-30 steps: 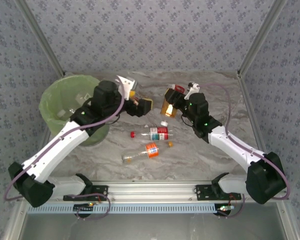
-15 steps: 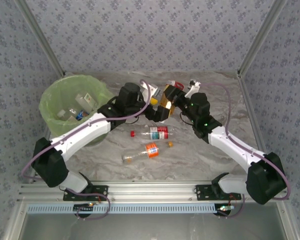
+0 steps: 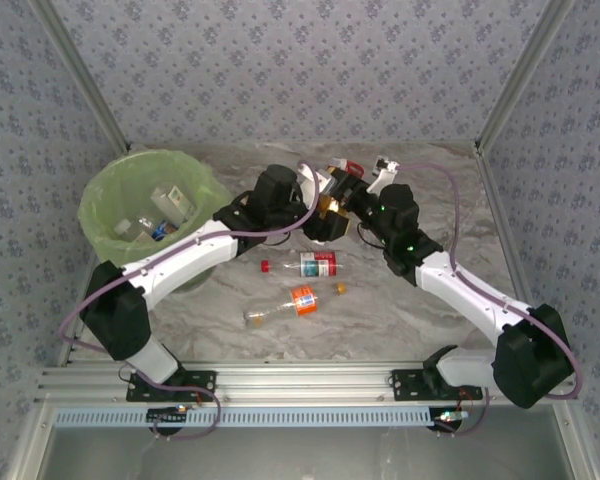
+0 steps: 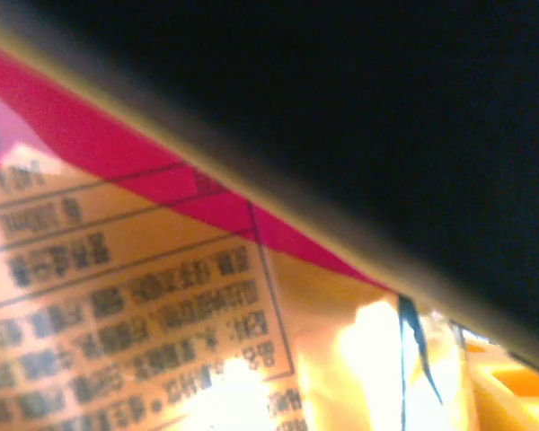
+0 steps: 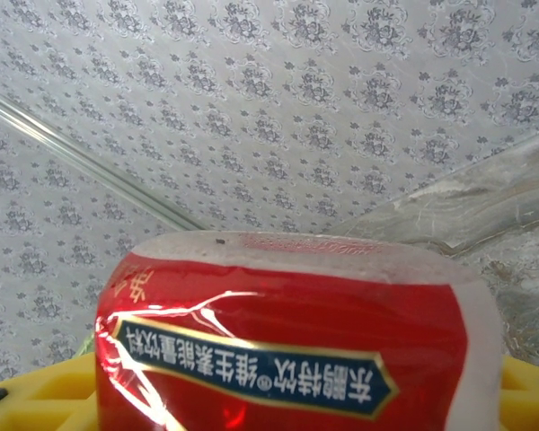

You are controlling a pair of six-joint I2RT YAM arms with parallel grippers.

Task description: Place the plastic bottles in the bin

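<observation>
The two arms meet over the far middle of the table (image 3: 390,335). The right gripper (image 3: 346,192) is clamped on the orange bottle (image 3: 330,203) and holds it up above the table. The right wrist camera sees this bottle's red label (image 5: 287,350) from very close. The label sits between the yellow finger pads (image 5: 528,384).

The left gripper (image 3: 326,218) is right at the same bottle, on its near left side. The left wrist camera is so close that it sees a blurry orange and red label (image 4: 162,305). I cannot tell if the left fingers are apart or tight on the bottle.

The bin (image 3: 115,172) stands on the left side of the table, well apart from the orange bottle. It has a light-green bag in it. A few small bottles in the bin (image 3: 170,200) lie at the bottom.

Two more bottles lie on their sides on the table, nearer than the grippers. The red-label bottle (image 3: 316,265) has its red cap pointing left. The orange-label bottle (image 3: 292,301) is clear and lies a bit nearer. A small orange cap (image 3: 340,289) is on its right end.
</observation>
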